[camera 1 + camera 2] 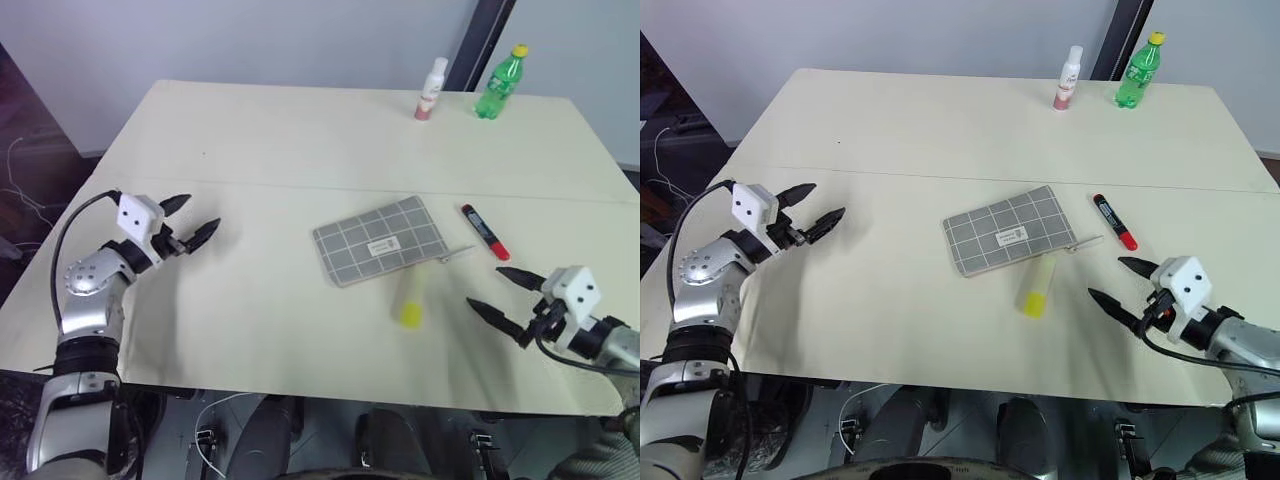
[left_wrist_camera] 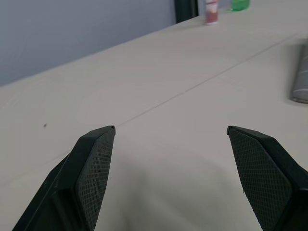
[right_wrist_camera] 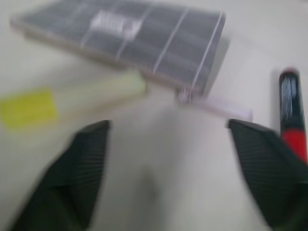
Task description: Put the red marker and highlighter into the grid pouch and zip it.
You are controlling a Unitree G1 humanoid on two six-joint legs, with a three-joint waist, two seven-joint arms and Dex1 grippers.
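The grid pouch point(image 1: 382, 240) lies flat in the middle of the table, grey with light lines and a white label, its zip pull point(image 3: 183, 94) at the right end. Just right of it lies the red marker point(image 1: 484, 232). The pale yellow highlighter point(image 1: 410, 300) rests in front of the pouch, bright end nearest me. My right gripper point(image 1: 483, 286) hovers open near the front right, pointing at the gap between highlighter point(image 3: 72, 98) and marker point(image 3: 291, 115), holding nothing. Over the table's left side my left gripper point(image 1: 200, 213) is open and empty, well away from the pouch.
A green bottle point(image 1: 499, 82) and a white bottle with a pink base point(image 1: 431, 90) stand at the far right edge of the table point(image 1: 260, 130). A seam runs across the tabletop behind the pouch. The front edge is nearer me than both grippers.
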